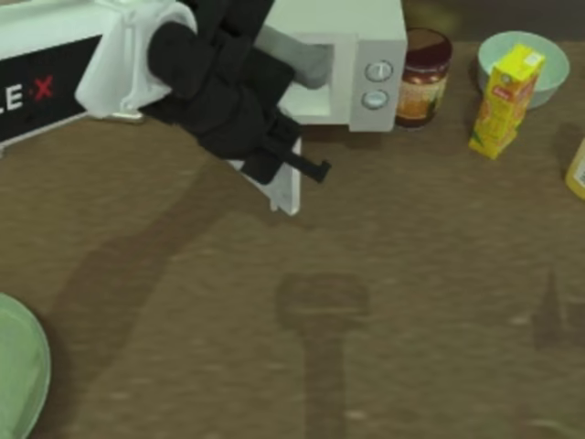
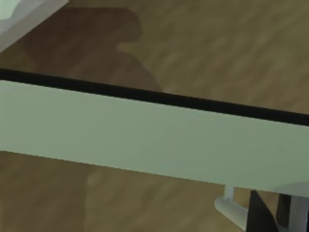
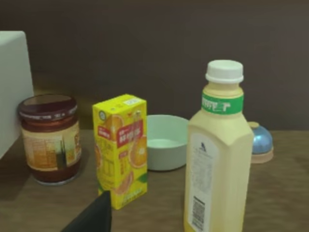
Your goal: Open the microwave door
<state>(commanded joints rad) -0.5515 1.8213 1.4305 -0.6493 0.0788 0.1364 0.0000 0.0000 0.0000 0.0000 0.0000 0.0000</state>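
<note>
Left gripper (image 1: 306,165) is clamped on the microwave door (image 1: 288,187), swung wide open from the microwave (image 1: 343,37); right arm out of view.

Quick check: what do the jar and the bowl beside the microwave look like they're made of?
Jar: likely glass, glossy, dark contents showing around a paper label, dark lid probably metal. Bowl: smooth pale, matte, opaque; ceramic or plastic, can't tell which.

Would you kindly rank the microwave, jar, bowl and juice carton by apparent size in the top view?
1. microwave, by far.
2. bowl, juice carton and jar: look alike in size; unranked.
</note>
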